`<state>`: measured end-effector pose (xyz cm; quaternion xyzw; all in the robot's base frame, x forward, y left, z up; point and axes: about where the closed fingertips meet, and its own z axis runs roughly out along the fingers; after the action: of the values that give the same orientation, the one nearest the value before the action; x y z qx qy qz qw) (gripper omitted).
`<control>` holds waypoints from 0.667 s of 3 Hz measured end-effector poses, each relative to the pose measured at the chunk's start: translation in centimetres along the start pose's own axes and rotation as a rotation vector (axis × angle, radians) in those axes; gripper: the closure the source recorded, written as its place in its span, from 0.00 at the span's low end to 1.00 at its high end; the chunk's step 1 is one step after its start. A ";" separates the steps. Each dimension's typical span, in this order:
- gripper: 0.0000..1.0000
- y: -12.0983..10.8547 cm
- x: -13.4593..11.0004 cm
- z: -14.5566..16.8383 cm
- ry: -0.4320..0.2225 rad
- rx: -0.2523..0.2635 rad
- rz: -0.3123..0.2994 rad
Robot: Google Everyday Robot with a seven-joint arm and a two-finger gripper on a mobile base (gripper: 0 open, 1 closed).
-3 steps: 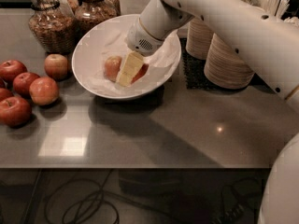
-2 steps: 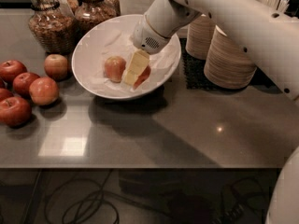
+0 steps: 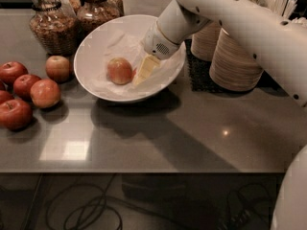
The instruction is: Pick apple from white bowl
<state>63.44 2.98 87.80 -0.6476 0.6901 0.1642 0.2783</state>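
Note:
The white bowl [image 3: 103, 44], lined with crumpled paper, stands at the back middle of the grey counter. A paler yellow-orange apple [image 3: 120, 71] lies in its middle. Just to its right only a thin sliver of the deep red apple [image 3: 135, 73] shows; the rest is hidden behind my gripper. My gripper [image 3: 145, 71] reaches down into the bowl from the upper right, its cream tip against the red apple and close beside the pale one.
Several red apples [image 3: 45, 92] lie loose on the counter at the left. Glass jars [image 3: 53, 25] stand behind the bowl. Stacks of tan paper bowls [image 3: 235, 63] stand on a dark mat at the right. The counter's front edge [image 3: 144, 171] runs across below.
My gripper has shifted slightly right inside the bowl. The red apple, which showed to the right of the cream tip, is now almost wholly hidden behind it.

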 end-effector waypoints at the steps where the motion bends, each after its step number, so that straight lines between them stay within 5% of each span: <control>1: 0.19 -1.0 1.3 1.7 0.000 0.000 0.025; 2: 0.42 -1.2 2.4 2.4 0.009 0.005 0.047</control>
<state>64.99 2.29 84.62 -0.6311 0.7068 0.1664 0.2728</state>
